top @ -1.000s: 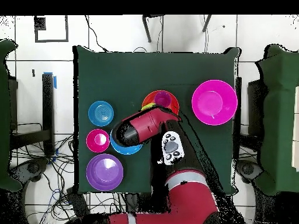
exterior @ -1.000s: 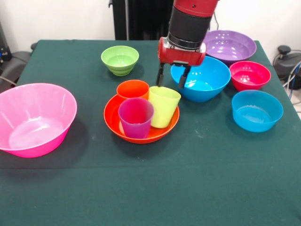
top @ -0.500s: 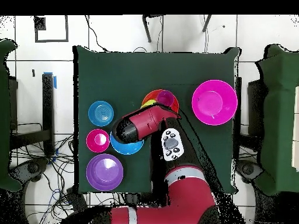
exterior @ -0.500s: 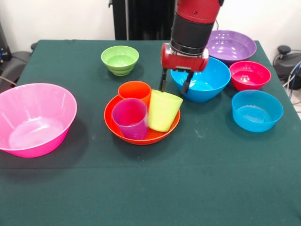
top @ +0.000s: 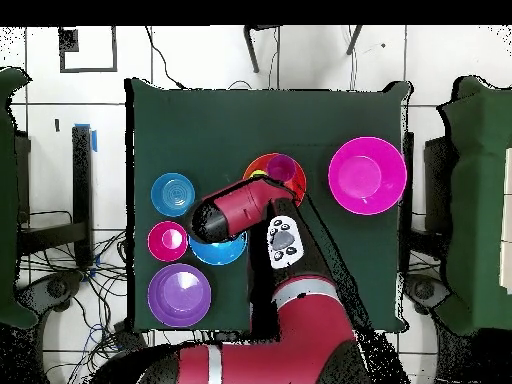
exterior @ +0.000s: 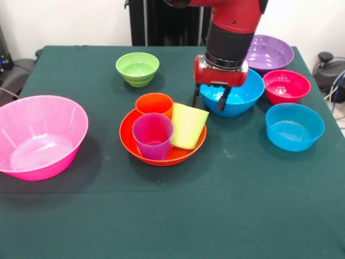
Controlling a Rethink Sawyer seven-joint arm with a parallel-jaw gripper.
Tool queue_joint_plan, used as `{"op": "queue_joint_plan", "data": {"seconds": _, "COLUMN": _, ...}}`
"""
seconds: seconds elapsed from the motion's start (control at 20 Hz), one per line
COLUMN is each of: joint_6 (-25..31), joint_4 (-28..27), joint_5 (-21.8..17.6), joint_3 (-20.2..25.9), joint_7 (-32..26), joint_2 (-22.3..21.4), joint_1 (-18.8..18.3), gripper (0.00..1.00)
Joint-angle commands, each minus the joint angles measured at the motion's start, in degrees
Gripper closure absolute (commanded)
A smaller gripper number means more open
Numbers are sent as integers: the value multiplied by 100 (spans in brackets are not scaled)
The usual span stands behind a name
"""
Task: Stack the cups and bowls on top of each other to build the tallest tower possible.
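An orange bowl (exterior: 178, 155) in the middle of the table holds three cups. The orange cup (exterior: 153, 104) stands at its back and the purple cup (exterior: 153, 135) at its front. The lime green cup (exterior: 188, 125) leans tilted on the right. My gripper (exterior: 209, 102) hangs open and empty just behind the lime cup, in front of the big blue bowl (exterior: 237, 97). In the overhead view the arm (top: 240, 212) hides the gripper; the purple cup (top: 282, 168) and the orange bowl (top: 262, 166) show beside it.
A big pink bowl (exterior: 40, 135) sits at the left and a small green bowl (exterior: 137, 68) at the back. On the right are a purple bowl (exterior: 268, 54), a small red bowl (exterior: 286, 86) and a light blue bowl (exterior: 294, 127).
The gripper has drawn off to the right, away from the cups, still open. The lime green cup and the purple cup shifted slightly in the orange bowl.
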Motion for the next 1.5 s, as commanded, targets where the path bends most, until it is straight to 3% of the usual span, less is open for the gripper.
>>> {"op": "queue_joint_plan", "data": {"seconds": 0.05, "joint_6": -318, "joint_4": -204, "joint_5": 153, "joint_3": 86, "joint_7": 444, "joint_2": -45, "joint_1": 28, "gripper": 0}}
{"op": "queue_joint_plan", "data": {"seconds": 0.7, "joint_6": 172, "joint_4": -76, "joint_5": 318, "joint_3": 154, "joint_7": -127, "joint_2": -690, "joint_1": -241, "gripper": 0}}
{"op": "queue_joint_plan", "data": {"seconds": 1.0, "joint_6": -7, "joint_4": -404, "joint_5": 207, "joint_3": 152, "joint_7": -53, "joint_2": -438, "joint_1": -252, "gripper": 0}}
{"op": "queue_joint_plan", "data": {"seconds": 1.5, "joint_6": -383, "joint_4": -691, "joint_5": 71, "joint_3": -90, "joint_7": 433, "joint_2": 110, "joint_1": 55, "gripper": 0}}
